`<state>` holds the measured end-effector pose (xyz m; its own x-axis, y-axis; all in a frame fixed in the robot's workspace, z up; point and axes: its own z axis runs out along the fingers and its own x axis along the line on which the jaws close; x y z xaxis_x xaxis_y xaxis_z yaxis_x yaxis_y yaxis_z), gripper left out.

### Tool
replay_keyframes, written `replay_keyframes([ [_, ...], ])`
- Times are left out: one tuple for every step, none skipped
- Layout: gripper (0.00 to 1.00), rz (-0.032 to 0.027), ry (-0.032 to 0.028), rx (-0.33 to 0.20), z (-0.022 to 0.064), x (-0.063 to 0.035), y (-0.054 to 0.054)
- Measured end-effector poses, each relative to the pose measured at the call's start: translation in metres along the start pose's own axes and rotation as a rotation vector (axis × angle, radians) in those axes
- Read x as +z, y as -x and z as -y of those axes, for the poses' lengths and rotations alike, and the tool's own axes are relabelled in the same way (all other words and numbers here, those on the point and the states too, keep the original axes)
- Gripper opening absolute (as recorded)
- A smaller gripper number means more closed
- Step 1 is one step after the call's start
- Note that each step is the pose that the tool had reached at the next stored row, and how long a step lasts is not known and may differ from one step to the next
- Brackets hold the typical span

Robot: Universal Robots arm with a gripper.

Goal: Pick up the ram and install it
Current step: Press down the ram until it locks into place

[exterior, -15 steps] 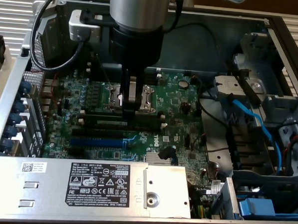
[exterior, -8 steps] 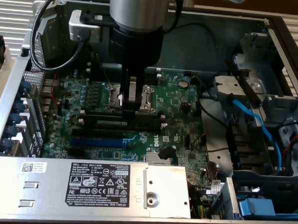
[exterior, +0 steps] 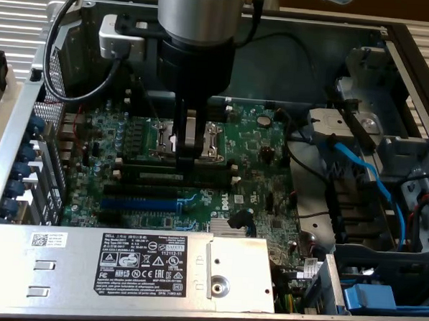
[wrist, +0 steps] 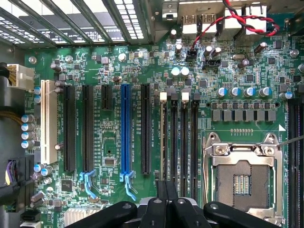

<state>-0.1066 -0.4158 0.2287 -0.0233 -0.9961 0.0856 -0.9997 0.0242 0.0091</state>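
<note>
Jaws together; we see both fingers pressed side by side, pointing down at memory slots (wrist: 178, 142). We place gripper (exterior: 188, 153) low over motherboard (exterior: 264, 170), just beside CPU socket (wrist: 242, 178), inside open computer case (exterior: 393, 55). We note ram (wrist: 163, 142) seated edge-on in outermost memory slot, on blue expansion slot (wrist: 125, 133) side: long, thin stick, white latch at far end, gripper tips (wrist: 166, 190) touching or directly above its middle. Chips, label not discernible. Power supply (exterior: 130, 267) lies along case's near edge.

Exterior view high and oblique, wrist view close overhead, sharing motherboard (exterior: 199, 174).
</note>
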Motion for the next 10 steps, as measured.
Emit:
replay_keyframes([
  [0.10,0.0001,-0.0001,0.000,-0.0004,0.0000,0.0000],
  [0.10,0.0000,0.0003,0.000,-0.0010,0.0000,-0.0001],
  [0.10,-0.0001,0.0005,0.000,-0.0014,0.0000,-0.0001],
  [0.10,-0.0001,0.0004,0.000,-0.0018,0.0000,-0.0001],
  [0.10,-0.0001,0.0004,0.000,-0.0019,0.0000,-0.0001],
  [0.10,-0.0002,0.0004,0.000,-0.0020,0.0000,-0.0001],
  [0.10,-0.0002,0.0004,0.000,-0.0020,0.0001,-0.0001],
  [0.10,-0.0004,0.0003,0.000,-0.0020,0.0001,-0.0001],
  [0.10,-0.0004,0.0002,0.000,-0.0021,0.0002,-0.0001],
  [0.10,-0.0005,0.0001,0.000,-0.0020,0.0004,-0.0001],
])
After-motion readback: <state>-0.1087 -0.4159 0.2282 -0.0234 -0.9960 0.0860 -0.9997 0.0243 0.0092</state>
